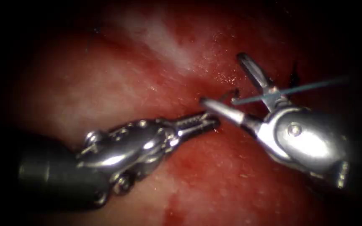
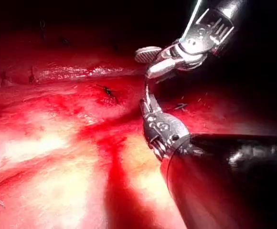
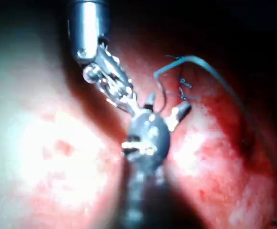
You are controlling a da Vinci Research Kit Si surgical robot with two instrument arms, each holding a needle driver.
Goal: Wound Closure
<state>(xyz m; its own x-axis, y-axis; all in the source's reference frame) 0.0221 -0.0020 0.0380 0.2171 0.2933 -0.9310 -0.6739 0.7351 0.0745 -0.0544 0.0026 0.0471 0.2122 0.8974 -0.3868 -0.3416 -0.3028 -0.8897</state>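
Right jaws (image 1: 225, 81) spread wide, empty; left jaws (image 1: 204, 121) closed, contents unclear. Needle (image 1: 230, 93) at twelve o'clock from left tip. Could snag thread (image 1: 290, 90).

Thin dark curved needle (image 1: 229, 94) at the cut, blue thread (image 1: 292, 90) stretched rightward over red, wet tissue (image 1: 118, 83)

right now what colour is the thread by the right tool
Blue-green; the thread shows best in the right wrist view, curving beside the right tool.

Red, glossy tissue (image 1: 118, 83) with a pale whitish streak; thread (image 1: 298, 88) looks teal-blue. Both tools, left (image 1: 204, 122) and right (image 1: 225, 86), are shiny silver; the needle (image 1: 228, 94) seems dark.
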